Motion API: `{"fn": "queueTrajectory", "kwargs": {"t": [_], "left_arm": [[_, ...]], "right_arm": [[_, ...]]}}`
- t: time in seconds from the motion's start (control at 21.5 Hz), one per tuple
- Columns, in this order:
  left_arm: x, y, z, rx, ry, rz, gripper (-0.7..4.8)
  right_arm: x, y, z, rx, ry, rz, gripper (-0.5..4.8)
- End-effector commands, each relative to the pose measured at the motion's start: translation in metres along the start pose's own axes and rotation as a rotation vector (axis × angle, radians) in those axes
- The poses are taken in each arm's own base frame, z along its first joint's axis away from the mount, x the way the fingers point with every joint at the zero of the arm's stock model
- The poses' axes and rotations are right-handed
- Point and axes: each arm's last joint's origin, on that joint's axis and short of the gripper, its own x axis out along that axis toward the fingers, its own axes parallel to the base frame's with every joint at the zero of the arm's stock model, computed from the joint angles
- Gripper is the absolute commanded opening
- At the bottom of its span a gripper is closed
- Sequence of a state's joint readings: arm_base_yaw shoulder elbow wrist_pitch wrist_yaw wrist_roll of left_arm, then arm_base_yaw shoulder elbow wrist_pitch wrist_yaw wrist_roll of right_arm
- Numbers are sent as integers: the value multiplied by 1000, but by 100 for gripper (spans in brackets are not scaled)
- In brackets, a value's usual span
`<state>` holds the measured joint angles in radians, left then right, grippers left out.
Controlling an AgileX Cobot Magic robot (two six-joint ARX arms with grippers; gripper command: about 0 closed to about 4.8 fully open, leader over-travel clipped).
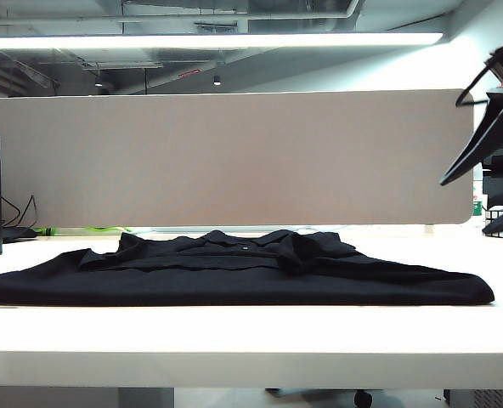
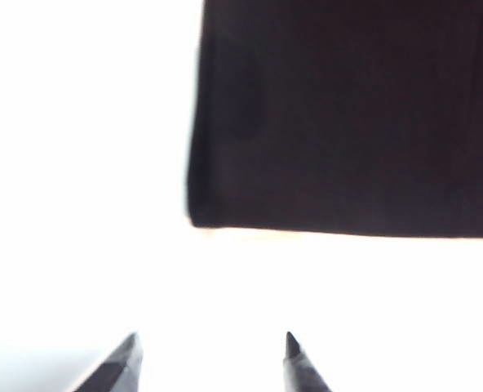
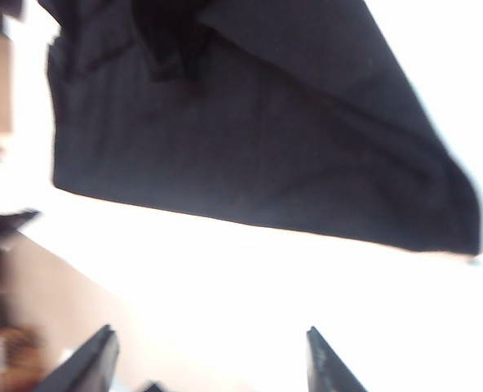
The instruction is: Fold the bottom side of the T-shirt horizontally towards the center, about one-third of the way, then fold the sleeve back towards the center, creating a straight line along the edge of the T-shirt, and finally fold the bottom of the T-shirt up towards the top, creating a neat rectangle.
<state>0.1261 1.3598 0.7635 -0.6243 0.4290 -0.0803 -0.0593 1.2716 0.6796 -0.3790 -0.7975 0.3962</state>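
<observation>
The T-shirt lies flat across the table, collar at the far side, apparently folded already into a rectangle. Both grippers hang clear above it, left gripper and right gripper partly open and empty.

Your exterior camera sits low at the table edge, facing level across the T-shirt toward the partition. Your left wrist camera looks down past the left gripper at one shirt corner; the right wrist camera, past the right gripper, sees more shirt. All three share it.
</observation>
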Motion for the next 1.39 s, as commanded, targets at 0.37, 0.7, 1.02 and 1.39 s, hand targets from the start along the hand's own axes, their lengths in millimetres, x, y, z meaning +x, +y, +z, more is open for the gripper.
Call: {"fn": "queueTrajectory", "kwargs": {"t": [0.37, 0.7, 1.02, 1.39], "left_arm": [[6, 18, -12, -82, -17, -36, 215], [9, 29, -11, -125, -98, -89, 215], [11, 30, -3, -153, -164, -117, 215], [43, 43, -1, -225, -75, -221, 215]], "right_arm": [[8, -13, -11, 89, -13, 65, 317], [11, -30, -21, 178, -71, 87, 317], [12, -35, -22, 260, -127, 118, 317], [11, -38, -22, 297, -154, 88, 316]]}}
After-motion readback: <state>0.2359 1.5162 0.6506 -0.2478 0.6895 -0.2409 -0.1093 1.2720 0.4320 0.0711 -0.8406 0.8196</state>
